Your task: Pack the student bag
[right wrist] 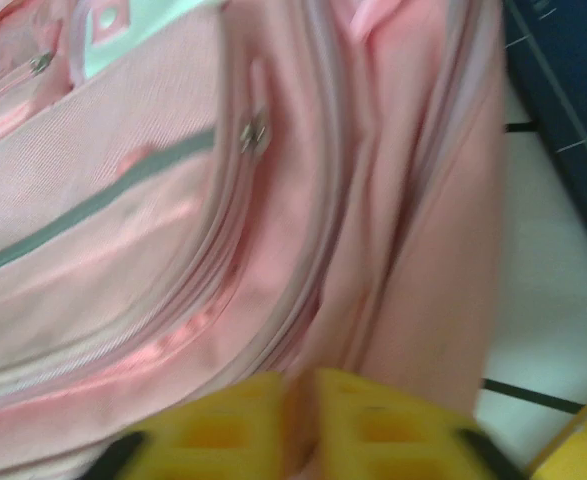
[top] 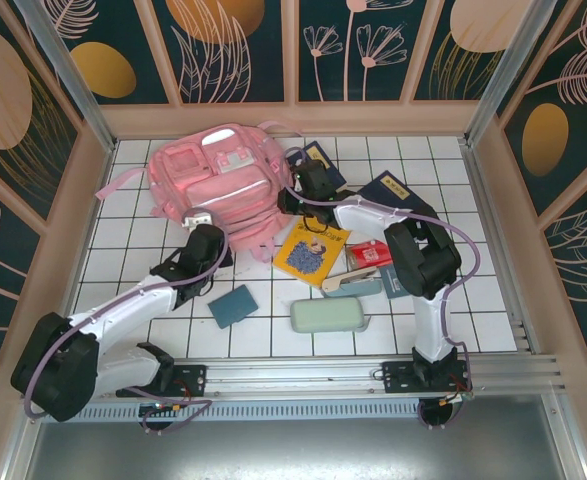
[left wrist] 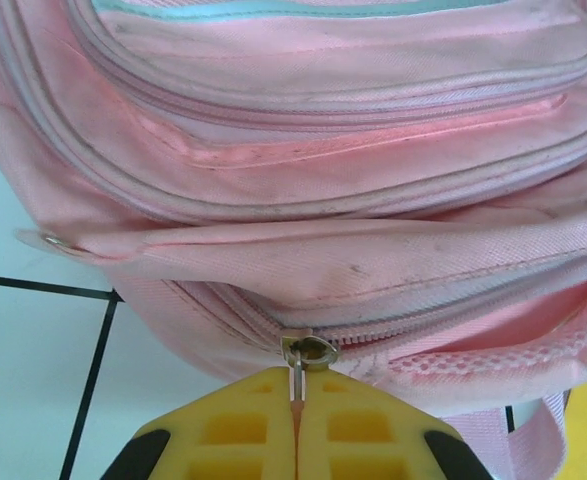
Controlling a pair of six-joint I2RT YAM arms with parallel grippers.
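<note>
Left wrist: the left hand (left wrist: 296,390) is pinched shut on the zipper pull (left wrist: 308,352) at the student bag's (left wrist: 323,150) near edge, and the zip runs sideways. Right wrist: the right hand (right wrist: 298,385) meets blurred fabric, its opening unclear. Top: the bag lies far-left on the counter (top: 123,250).

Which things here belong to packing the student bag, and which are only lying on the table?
In use: student bag, zipper pull, left gripper shut on it, right gripper at the bag's fabric.
Lying about for now: yellow book, red box, green case, flat teal item, dark blue book.
</note>
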